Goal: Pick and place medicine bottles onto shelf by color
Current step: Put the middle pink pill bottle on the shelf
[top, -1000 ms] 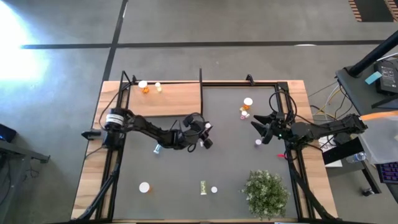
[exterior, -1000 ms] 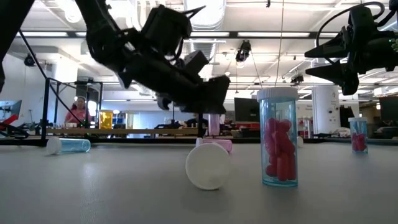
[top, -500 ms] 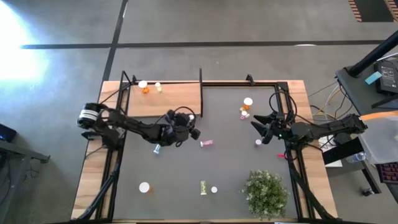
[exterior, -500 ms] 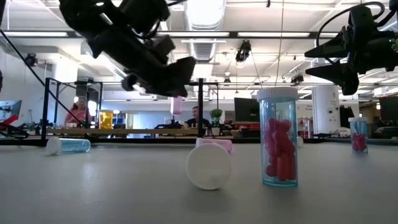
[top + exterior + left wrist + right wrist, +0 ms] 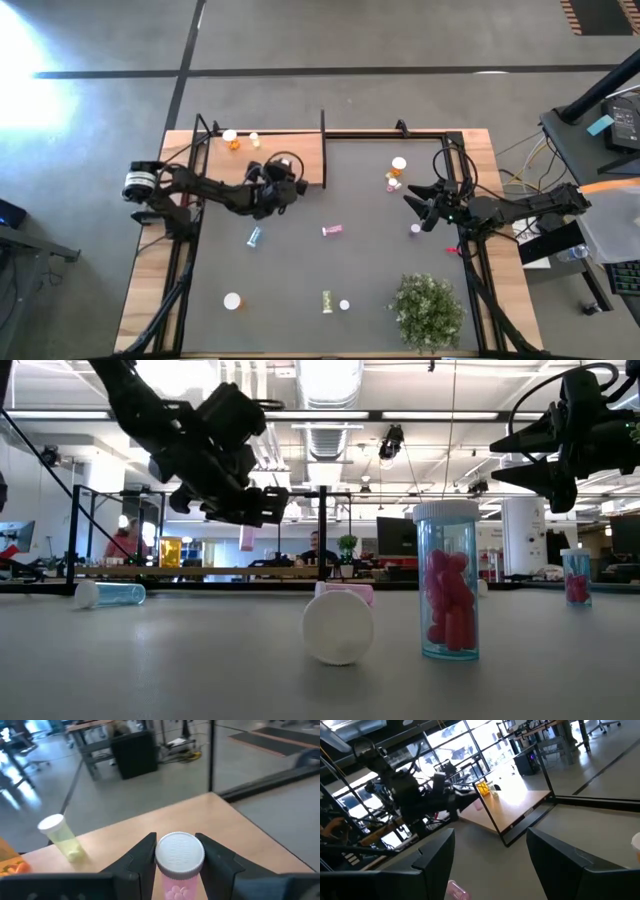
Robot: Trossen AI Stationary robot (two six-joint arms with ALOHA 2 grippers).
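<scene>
Left gripper (image 5: pixel 177 857) gripping pink bottle (image 5: pixel 179 870)

I swung my left arm back from the middle of the mat toward the shelf (image 5: pixel 270 160), and my left gripper (image 5: pixel 176 857) rose higher off the mat as it went, over the shelf's near edge. The pink bottle (image 5: pixel 178 867) clamped between my fingers travelled with it. As I cleared out, another pink bottle (image 5: pixel 332 230) lying on the mat came into view from above.
</scene>
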